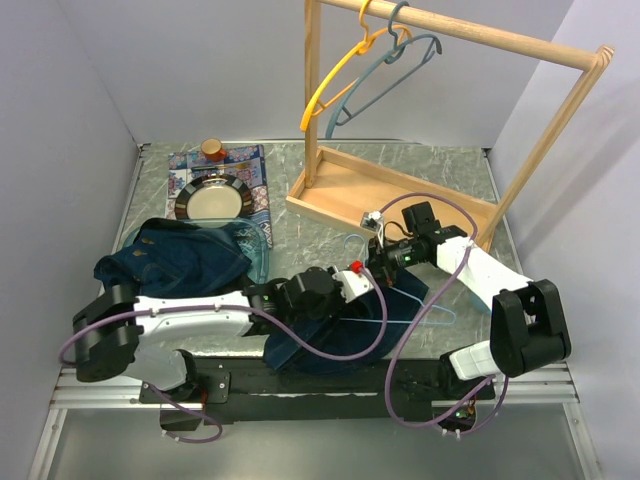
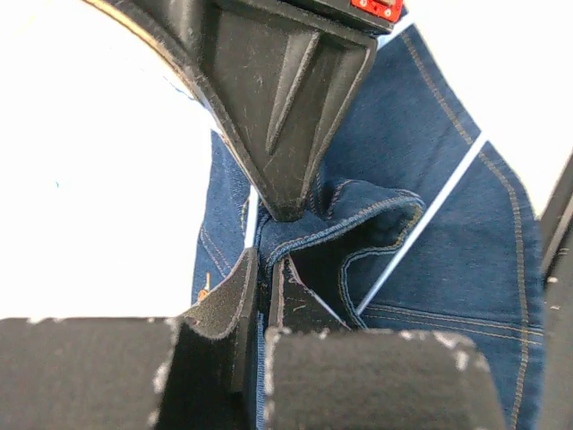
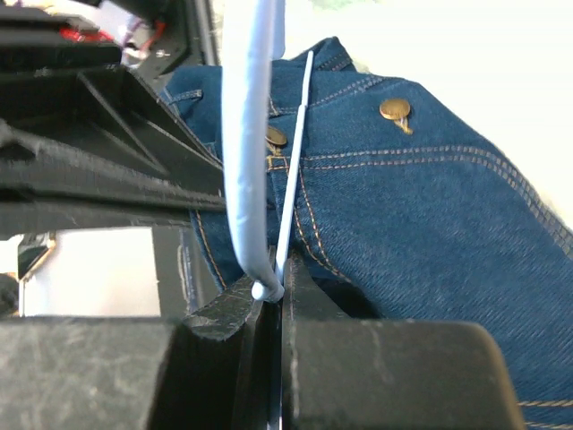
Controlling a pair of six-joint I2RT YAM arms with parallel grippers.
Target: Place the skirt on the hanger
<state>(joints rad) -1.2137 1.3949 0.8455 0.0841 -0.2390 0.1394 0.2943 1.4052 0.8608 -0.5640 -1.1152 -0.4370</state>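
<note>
A blue denim skirt (image 1: pixel 310 345) with brass buttons lies at the table's near middle, with a light blue hanger (image 1: pixel 415 312) on it. My left gripper (image 1: pixel 352 283) is shut on a fold of the skirt's hem (image 2: pixel 358 210); its jaws pinch the denim. My right gripper (image 1: pixel 378 258) is shut on the light blue hanger (image 3: pixel 249 170) at its hook and thin wire, right beside the skirt (image 3: pixel 421 215). The two grippers almost touch. The hanger's thin bar (image 2: pixel 421 219) crosses the denim in the left wrist view.
A wooden rack (image 1: pixel 470 40) with a tray base (image 1: pixel 340 195) stands at the back right, holding an orange hanger (image 1: pixel 335 75) and a grey hanger (image 1: pixel 385 75). Another denim garment (image 1: pixel 180 255) lies at the left. A plate (image 1: pixel 212 200) and a cup (image 1: pixel 212 148) sit on a patterned mat.
</note>
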